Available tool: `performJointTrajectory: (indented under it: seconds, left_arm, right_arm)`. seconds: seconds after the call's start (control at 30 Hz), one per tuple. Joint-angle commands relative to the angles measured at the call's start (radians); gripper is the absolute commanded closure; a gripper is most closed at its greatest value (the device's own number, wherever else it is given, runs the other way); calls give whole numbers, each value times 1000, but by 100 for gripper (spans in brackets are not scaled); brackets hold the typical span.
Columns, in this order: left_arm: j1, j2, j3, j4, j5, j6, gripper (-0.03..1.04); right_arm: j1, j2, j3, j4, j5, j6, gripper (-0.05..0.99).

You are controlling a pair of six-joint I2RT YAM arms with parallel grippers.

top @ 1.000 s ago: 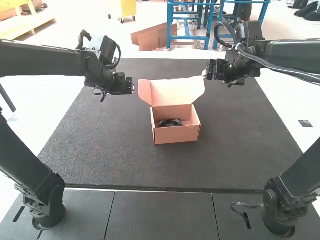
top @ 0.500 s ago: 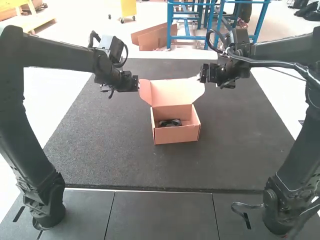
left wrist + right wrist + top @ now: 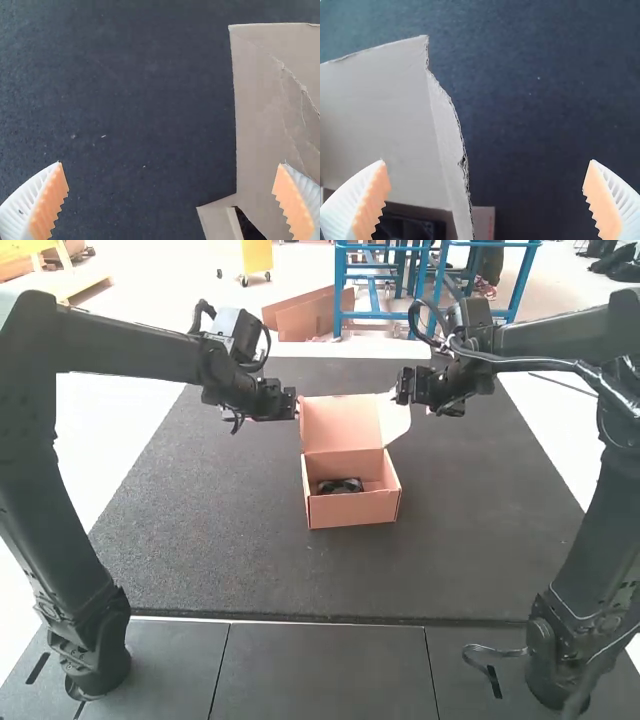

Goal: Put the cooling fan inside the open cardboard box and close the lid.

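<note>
The small cardboard box (image 3: 352, 498) stands open mid-mat with the black cooling fan (image 3: 340, 485) lying inside it. Its lid (image 3: 342, 425) stands upright at the far side. My left gripper (image 3: 287, 403) is open at the lid's left edge, and in the left wrist view (image 3: 170, 167) the lid (image 3: 272, 100) lies against one finger. My right gripper (image 3: 404, 388) is open just above the lid's right flap (image 3: 397, 420). In the right wrist view (image 3: 486, 165) the lid (image 3: 380, 110) spreads under one finger and a corner of the fan (image 3: 415, 227) peeks out.
A dark mat (image 3: 200, 530) covers the table around the box, with bare mat to the front and both sides. The two arm bases (image 3: 85, 640) (image 3: 570, 650) stand at the near corners.
My left gripper has moved right to the lid's left edge, and the lid's left flap has folded inward. The right gripper has shifted slightly left toward the right flap.
</note>
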Motion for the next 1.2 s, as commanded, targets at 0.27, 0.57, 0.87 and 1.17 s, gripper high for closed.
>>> performJointTrajectory:
  seconds: [0.27, 0.57, 0.87, 1.17]
  left_arm:
    - [-25, 5, 38, 7, 48, -20, 4]
    - [-25, 5, 38, 3, 48, -21, 4]
    - [-25, 3, 38, -2, 48, -20, 4]
    - [-30, 2, 44, -2, 48, -20, 4]
  right_arm:
    - [34, 19, 50, 3, -17, 41, 36]
    - [37, 29, 53, 5, -17, 55, 70]
    - [39, 32, 47, 3, -17, 55, 94]
    - [88, 31, 35, -12, -15, 59, 94]
